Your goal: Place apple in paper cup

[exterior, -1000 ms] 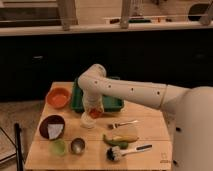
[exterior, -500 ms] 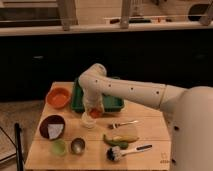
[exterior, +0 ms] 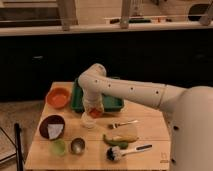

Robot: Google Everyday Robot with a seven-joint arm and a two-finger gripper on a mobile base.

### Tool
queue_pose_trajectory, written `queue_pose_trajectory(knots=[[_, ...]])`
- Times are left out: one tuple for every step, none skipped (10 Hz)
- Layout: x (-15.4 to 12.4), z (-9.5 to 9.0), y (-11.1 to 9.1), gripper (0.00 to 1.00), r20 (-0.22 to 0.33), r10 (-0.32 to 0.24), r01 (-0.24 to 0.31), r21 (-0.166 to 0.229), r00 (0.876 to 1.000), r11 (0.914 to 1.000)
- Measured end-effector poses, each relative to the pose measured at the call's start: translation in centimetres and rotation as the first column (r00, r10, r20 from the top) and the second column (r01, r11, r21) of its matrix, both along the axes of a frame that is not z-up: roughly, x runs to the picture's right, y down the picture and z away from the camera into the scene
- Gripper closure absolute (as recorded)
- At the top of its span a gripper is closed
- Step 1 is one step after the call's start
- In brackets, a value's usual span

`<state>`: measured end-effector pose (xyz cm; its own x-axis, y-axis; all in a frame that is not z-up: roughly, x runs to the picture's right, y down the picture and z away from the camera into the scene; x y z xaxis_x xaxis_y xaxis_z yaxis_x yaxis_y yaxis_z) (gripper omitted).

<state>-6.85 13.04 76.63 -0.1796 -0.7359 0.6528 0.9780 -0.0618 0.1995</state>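
Observation:
The red-orange apple [exterior: 94, 112] sits at the tip of my gripper [exterior: 93, 111], just above and slightly right of the white paper cup [exterior: 88, 121]. The cup stands upright on the wooden table [exterior: 145, 132], in front of the green tray. My arm reaches down from the right across the tray. The gripper is shut, low over the cup's rim.
A green tray [exterior: 115, 104] lies behind the cup. An orange bowl [exterior: 58, 97] is at the left, a dark bowl with a white napkin [exterior: 52, 127] below it. A pale green cup [exterior: 58, 146], a metal cup [exterior: 77, 145], a fork [exterior: 122, 123], a banana [exterior: 119, 141] and a brush [exterior: 125, 151] lie at the front.
The shut gripper has barely moved; it stays just over the white cup.

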Motion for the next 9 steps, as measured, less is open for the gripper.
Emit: queue_pose_trajectory(knots=[[-0.4,-0.2,0.0,1.00,0.006,-0.008,0.008,0.002,1.000,1.0000],[-0.8,-0.3,0.0,1.00,0.009,-0.018,0.018,0.002,1.000,0.9998],[-0.9,-0.3,0.0,1.00,0.009,-0.022,0.022,0.003,1.000,0.9998],[-1.3,-0.4,-0.1,1.00,0.012,-0.029,0.029,0.002,1.000,0.9996],[-1.5,-0.4,-0.1,1.00,0.015,-0.032,0.032,0.002,0.999,0.9995],[-1.8,-0.4,-0.1,1.00,0.018,-0.033,0.033,0.001,0.999,0.9994],[-1.9,-0.5,-0.1,1.00,0.017,-0.035,0.035,-0.003,0.999,0.9994],[-2.0,-0.5,-0.1,1.00,0.016,-0.036,0.036,-0.005,0.999,0.9994],[-2.1,-0.6,-0.1,1.00,0.013,-0.035,0.035,-0.006,0.999,0.9994]])
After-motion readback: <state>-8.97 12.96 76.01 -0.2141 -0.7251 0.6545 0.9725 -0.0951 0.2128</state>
